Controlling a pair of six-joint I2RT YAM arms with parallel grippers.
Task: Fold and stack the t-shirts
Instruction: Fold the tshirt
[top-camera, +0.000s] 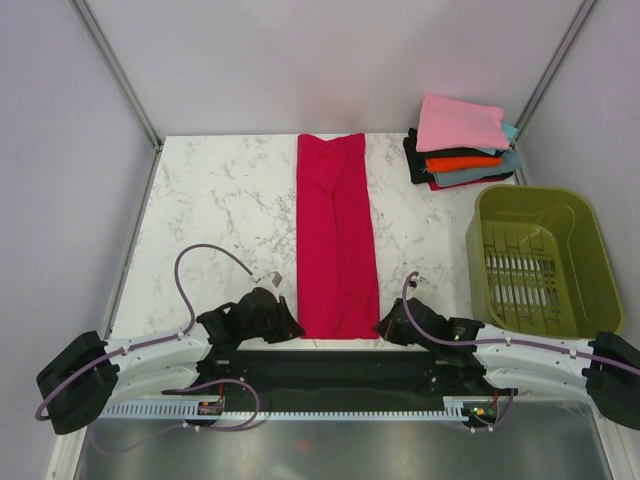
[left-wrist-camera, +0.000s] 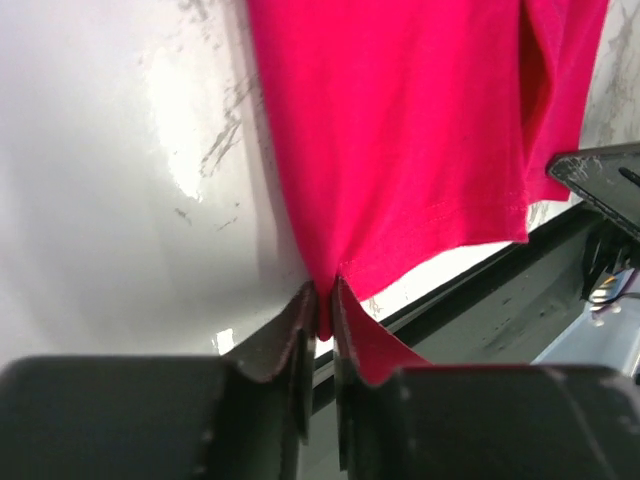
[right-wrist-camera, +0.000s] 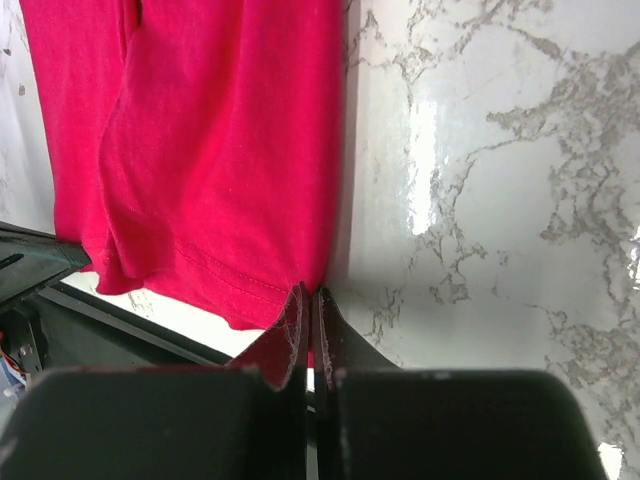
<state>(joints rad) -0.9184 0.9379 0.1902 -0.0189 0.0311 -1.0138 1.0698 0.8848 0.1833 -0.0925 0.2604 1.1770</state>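
A crimson-red t-shirt (top-camera: 336, 235) lies on the marble table as a long narrow strip, folded lengthwise and running from the far side to the near edge. My left gripper (top-camera: 293, 328) (left-wrist-camera: 325, 300) is shut on the near left corner of the red t-shirt (left-wrist-camera: 400, 130). At the near right corner, my right gripper (top-camera: 383, 328) (right-wrist-camera: 309, 300) is shut on the hem of the red t-shirt (right-wrist-camera: 200, 150). Both corners sit at the table's near edge. A stack of folded t-shirts (top-camera: 462, 145), pink on top over orange, black and teal-grey, rests at the far right.
An olive-green plastic basket (top-camera: 541, 258) stands at the right edge of the marble table (top-camera: 220, 200). A black rail (top-camera: 340, 365) between the arm bases runs along the near edge. Grey walls enclose the table on three sides.
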